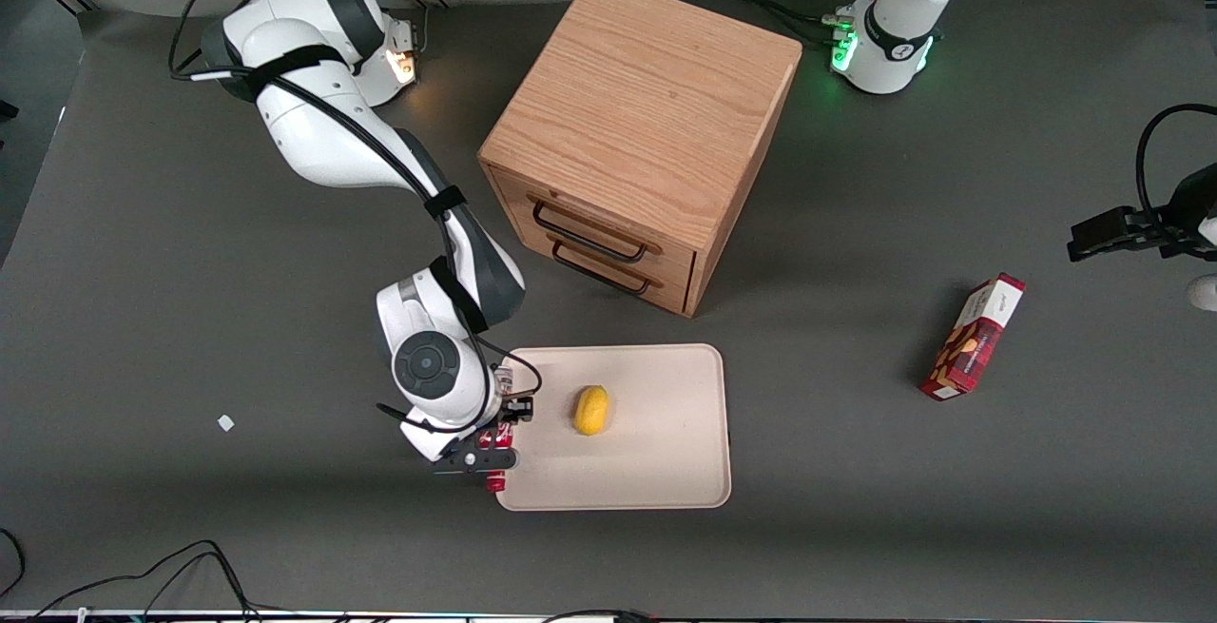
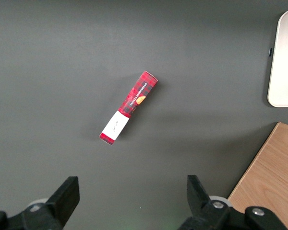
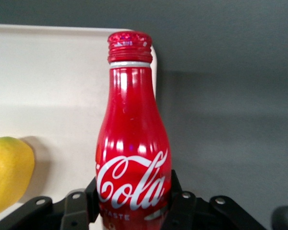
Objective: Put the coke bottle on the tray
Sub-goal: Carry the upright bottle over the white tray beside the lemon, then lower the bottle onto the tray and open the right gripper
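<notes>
The coke bottle [image 3: 133,143] is red with white script and a red cap, and my gripper [image 3: 133,203] is shut on its lower body. From the front, the gripper [image 1: 487,452] hangs at the edge of the beige tray [image 1: 656,452] toward the working arm's end. The coke bottle [image 1: 495,482] pokes out under it, cap toward the front camera. In the right wrist view the bottle straddles the tray's [image 3: 48,86] rim, part over tray and part over table. I cannot tell whether it touches the tray.
A yellow lemon [image 1: 590,410] [image 3: 7,172] lies on the tray beside the gripper. The wooden drawer cabinet [image 1: 637,109] stands farther from the front camera than the tray. A red snack box [image 1: 972,336] [image 2: 128,106] lies toward the parked arm's end.
</notes>
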